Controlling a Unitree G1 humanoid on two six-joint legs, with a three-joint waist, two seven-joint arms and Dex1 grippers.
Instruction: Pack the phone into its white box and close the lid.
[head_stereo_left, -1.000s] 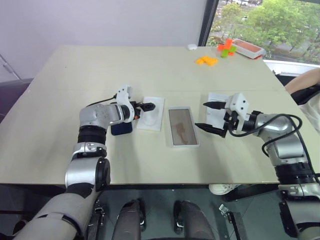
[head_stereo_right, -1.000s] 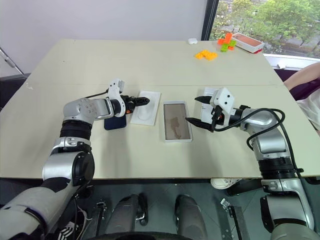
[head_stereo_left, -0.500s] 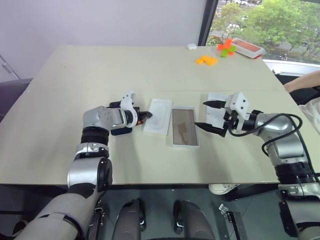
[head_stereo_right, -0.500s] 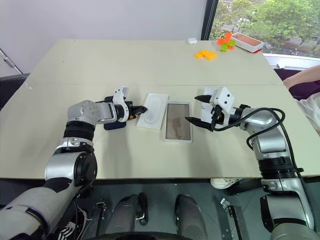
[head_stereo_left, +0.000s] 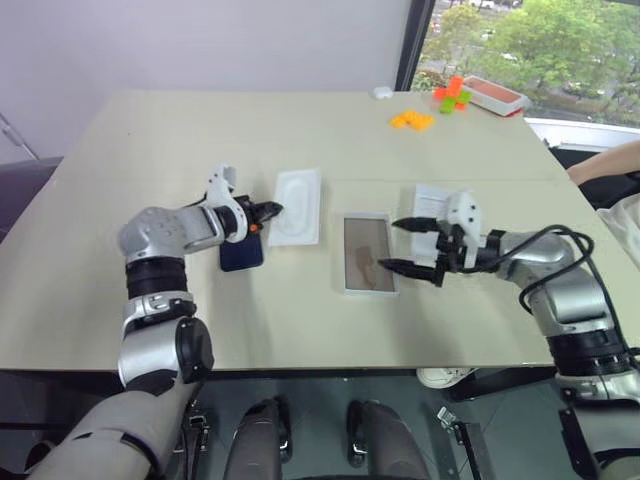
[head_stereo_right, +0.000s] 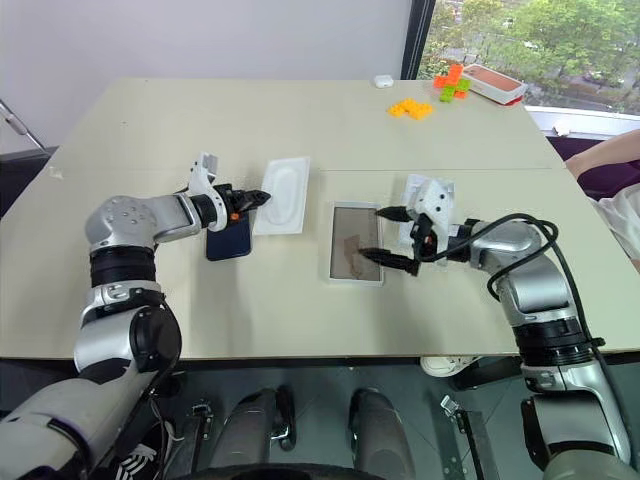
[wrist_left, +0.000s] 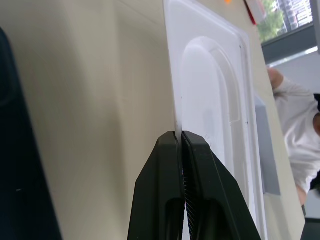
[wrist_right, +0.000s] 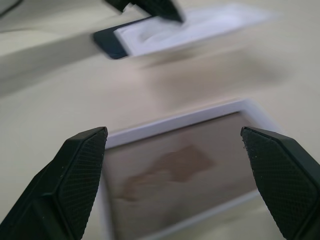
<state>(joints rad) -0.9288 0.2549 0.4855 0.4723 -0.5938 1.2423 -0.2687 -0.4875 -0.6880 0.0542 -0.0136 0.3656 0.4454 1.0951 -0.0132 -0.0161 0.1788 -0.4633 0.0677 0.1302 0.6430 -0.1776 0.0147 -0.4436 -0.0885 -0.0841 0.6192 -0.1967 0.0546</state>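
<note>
Head views: task barely started, nothing packed. White box (head_stereo_left: 366, 254) sitting open mid-table, brownish floor bare, nothing inside. Phone (head_stereo_left: 243, 250) lying flat on the table (head_stereo_left: 300, 130) well left of the box, partly under the left wrist. Lid (head_stereo_left: 431, 212) resting just right of the box, behind the right gripper, not yet fitted. White insert (head_stereo_left: 299, 192) with oblong recess between phone and box, near edge pinched by left gripper (head_stereo_left: 270, 210), fingers pressed together on it. Right gripper (head_stereo_left: 402, 244) hovering at the box's right edge, fingers spread wide, holding nothing. Orange blocks (head_stereo_left: 413, 121) and a red-rimmed tray (head_stereo_left: 497, 95) far off at the window corner, irrelevant. Left wrist view: black fingertips (wrist_left: 192, 150) clamped on the thin rim of the insert (wrist_left: 210, 95), recess empty; dark edge of phone (wrist_left: 20, 165) alongside, apart from the insert. Right wrist view: fingers (wrist_right: 82, 165) splayed either side of the box (wrist_right: 175, 165), floor bare apart from a darker brown patch; insert and phone blurred beyond. Remaining, by judgement: clear the insert, move phone into box, fit lid.
</note>
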